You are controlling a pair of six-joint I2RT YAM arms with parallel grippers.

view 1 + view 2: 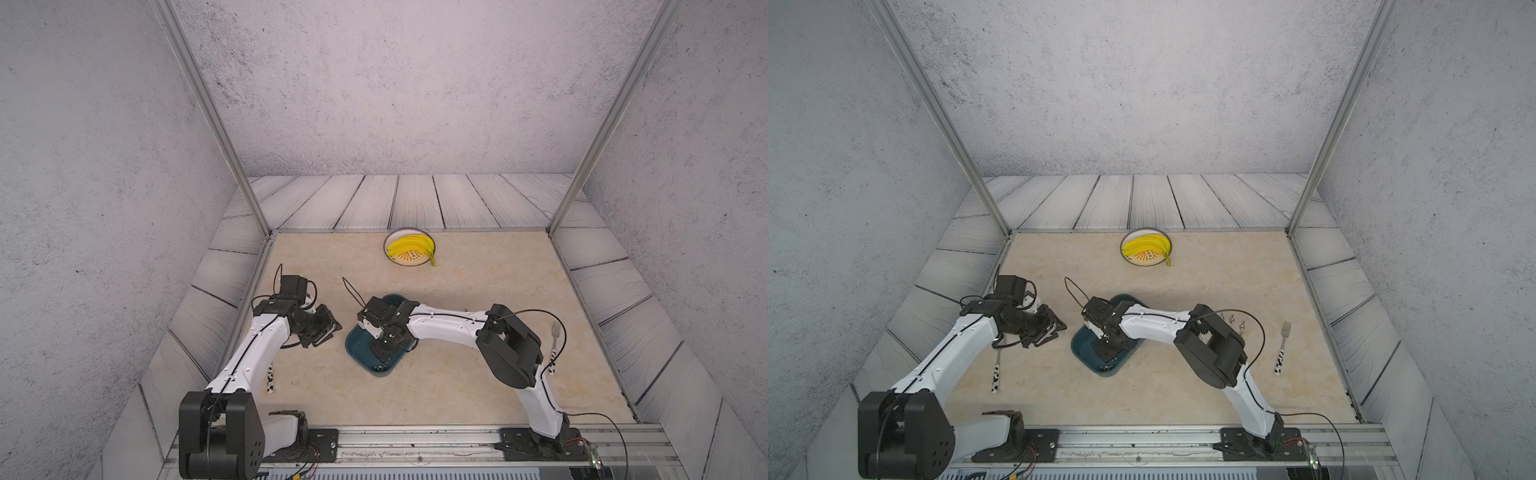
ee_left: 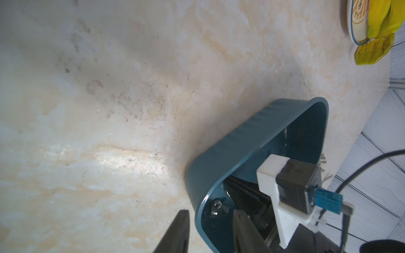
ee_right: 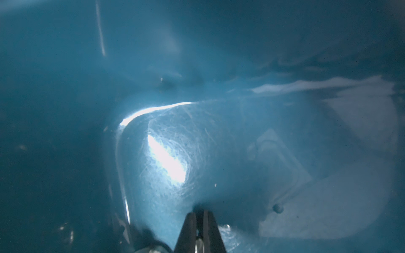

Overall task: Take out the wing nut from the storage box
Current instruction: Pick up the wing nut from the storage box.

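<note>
The dark teal storage box lies mid-table. My right gripper reaches down inside it. In the right wrist view its fingers stand almost together over the box floor, and the right gripper is shut on a small silvery piece, the wing nut. Another wing nut lies in the box's corner. My left gripper hangs open just left of the box wall, holding nothing.
A plate of bananas stands at the back. A fork lies at the right, and a utensil with a patterned handle at the left. A few small wing nuts lie on the table behind the right arm's elbow.
</note>
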